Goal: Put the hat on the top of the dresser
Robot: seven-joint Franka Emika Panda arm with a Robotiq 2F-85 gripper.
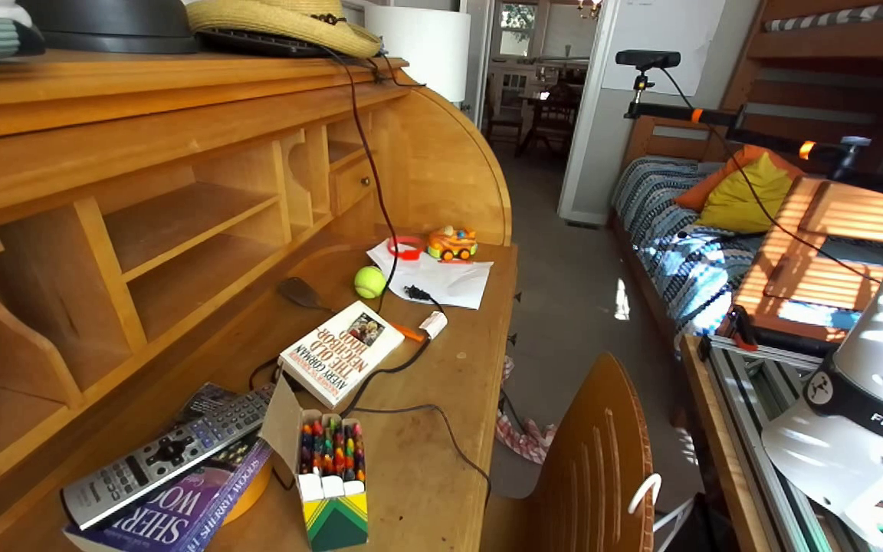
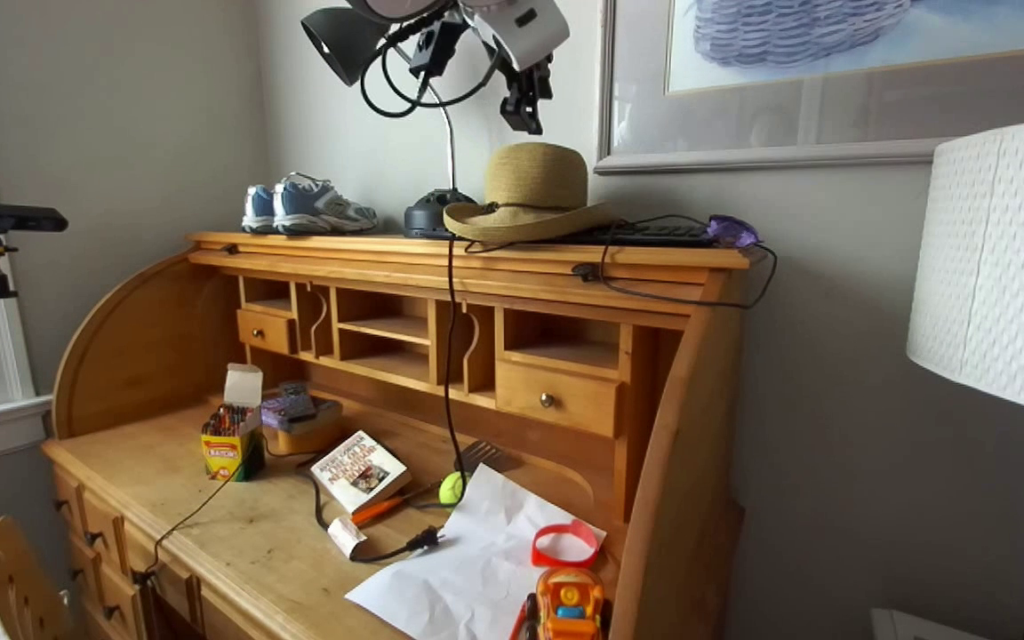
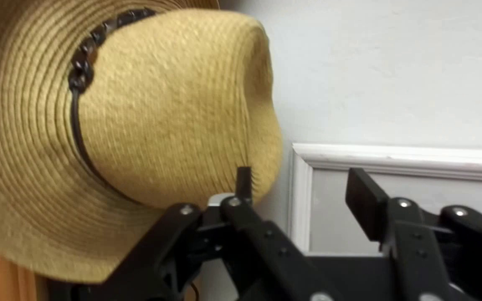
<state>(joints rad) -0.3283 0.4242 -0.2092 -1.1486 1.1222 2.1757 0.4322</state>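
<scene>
**Under my black, two-fingered claw (image 3: pixel 302 192), a tan, wide-brimmed straw hat (image 2: pixel 533 182) to pinch gently**

Just below the claw in an exterior view, the hat sits crown up on the flat top of the large, honey-coloured wooden dresser (image 2: pixel 581 404), a thin gap parting it from my fingertips. The fingers (image 3: pixel 243 184) stand spread, with nothing that I can see held between them. In the wrist view one of them covers a bit of the crown's edge; its partner is clear of the hat.

I judge the placing as good as done, though lower than the claw and off to one side, a flat black keyboard (image 2: pixel 668 233) seems to lie partly under the brim.

If I need to shift the hat, I expect very little weight and a springy weave that folds before it cracks. The straw looks rough, so slipping worries me less than crushing the crown. I'd pinch its upper ridge, nearest my fingertips, with a mild squeeze. The brim, farther down from the claw, would probably droop and swing, and the dark beaded cord (image 3: pixel 80 77) at the crown's base could snag.
</scene>
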